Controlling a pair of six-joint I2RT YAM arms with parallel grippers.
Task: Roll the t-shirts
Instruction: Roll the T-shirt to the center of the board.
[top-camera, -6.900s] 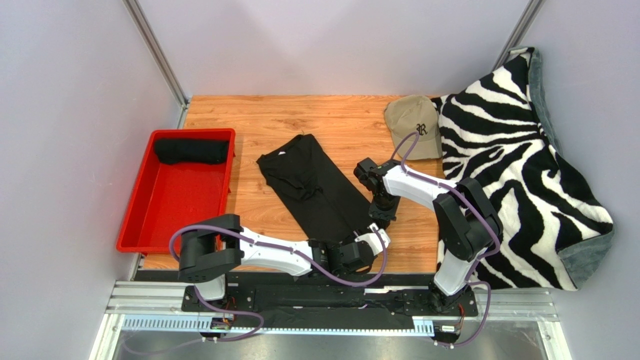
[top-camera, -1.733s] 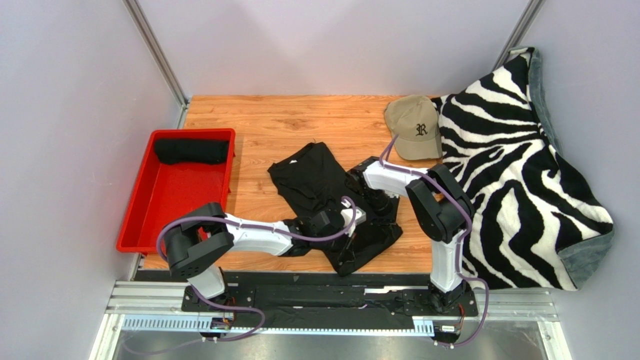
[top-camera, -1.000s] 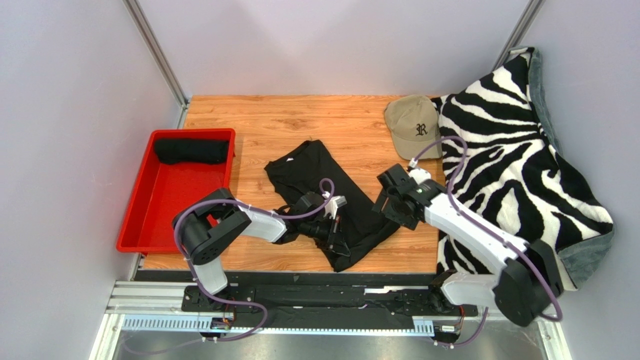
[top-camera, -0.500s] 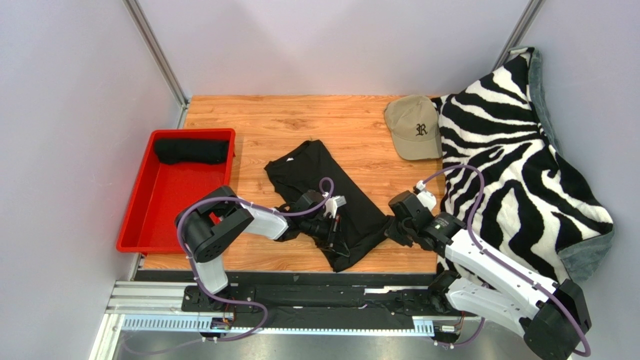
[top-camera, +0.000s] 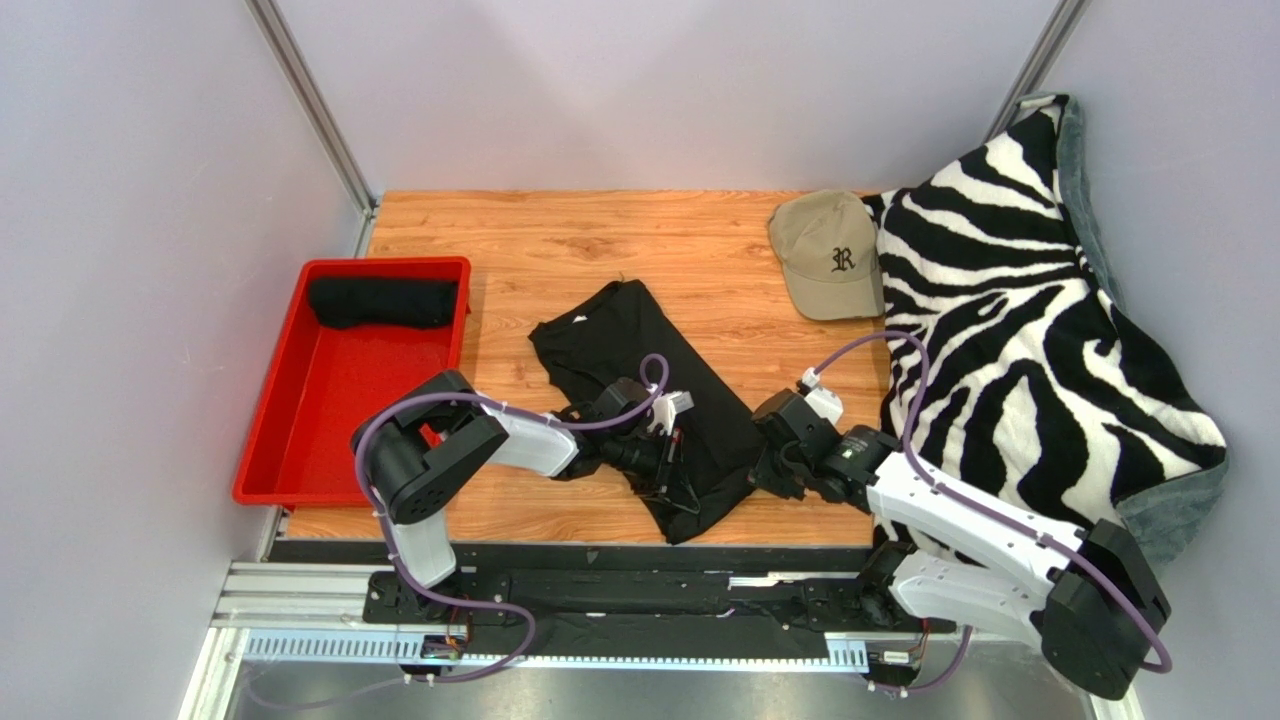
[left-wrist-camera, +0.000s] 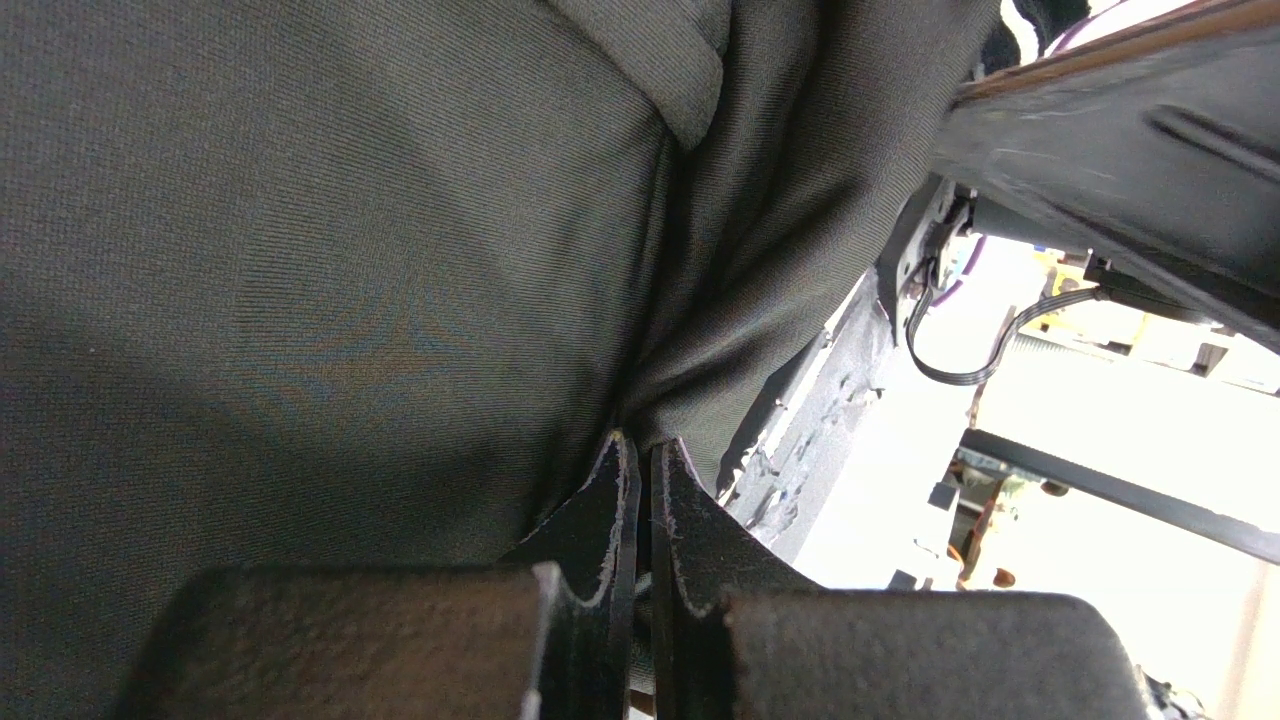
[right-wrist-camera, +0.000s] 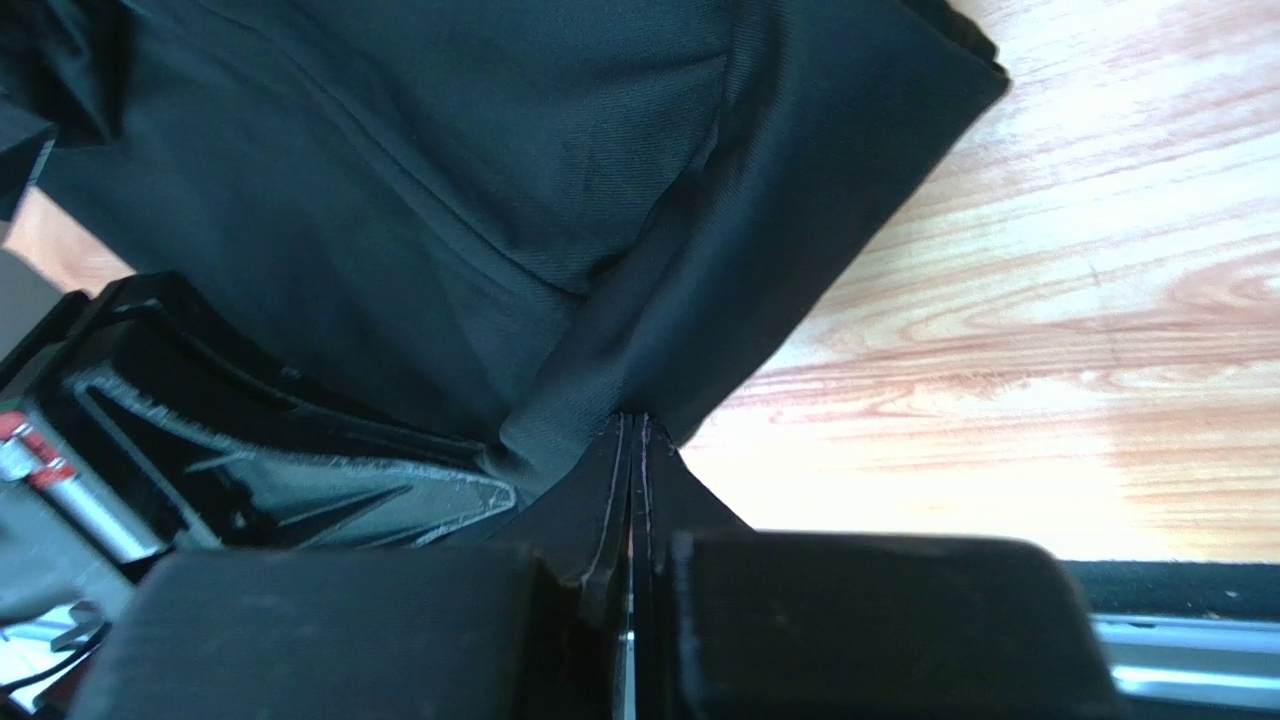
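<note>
A black t-shirt (top-camera: 631, 353) lies crumpled on the wooden table (top-camera: 601, 248), its near end bunched up. My left gripper (top-camera: 666, 468) is shut on a fold of the t-shirt near its near edge. In the left wrist view the cloth (left-wrist-camera: 331, 270) fills the left and middle of the frame and runs into the closed gripper (left-wrist-camera: 643, 444). My right gripper (top-camera: 772, 458) is shut on the t-shirt's near right edge. In the right wrist view a fold of the shirt (right-wrist-camera: 451, 180) is pinched in the gripper (right-wrist-camera: 631, 422). A second black t-shirt (top-camera: 382, 303) lies rolled in the red tray (top-camera: 301, 435).
A tan baseball cap (top-camera: 828, 255) sits at the back right. A zebra-striped blanket (top-camera: 1037, 330) covers the right side, close behind the right arm. The red tray stands at the left edge. Bare wood (right-wrist-camera: 1052, 300) shows right of the shirt.
The flat strip of shirt has been bunched at its near end. In the last half second my right gripper shifted slightly left onto the shirt's edge; the left gripper stayed put.
</note>
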